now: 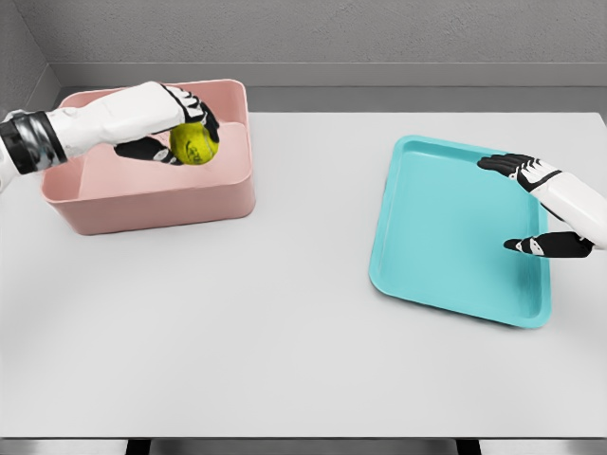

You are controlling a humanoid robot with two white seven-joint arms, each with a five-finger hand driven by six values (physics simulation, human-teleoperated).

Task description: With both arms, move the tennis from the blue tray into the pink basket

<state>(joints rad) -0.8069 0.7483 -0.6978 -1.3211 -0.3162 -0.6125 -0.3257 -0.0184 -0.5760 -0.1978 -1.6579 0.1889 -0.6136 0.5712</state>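
The tennis ball (194, 143) is in the upper left of the frame, yellow-green, held over the inside of the pink basket (152, 204). It sits near the right end of the basket, and I cannot tell if it touches the floor of the basket or hangs a little above it. My left hand (175, 123) is closed around the ball: dark fingers curl over its top and right side, and the thumb shows below on the left side (so the ball is between them, toward the fingertips, not deep in the palm).

I judge that I am at the last step, the release. The next move calls only for opening these fingers so the ball falls inside the walls, then lifting the arm out without hitting the rim.

On the right of the frame, my right hand (542, 209) is over the right edge of the blue tray (446, 237), fingers spread wide and holding nothing.
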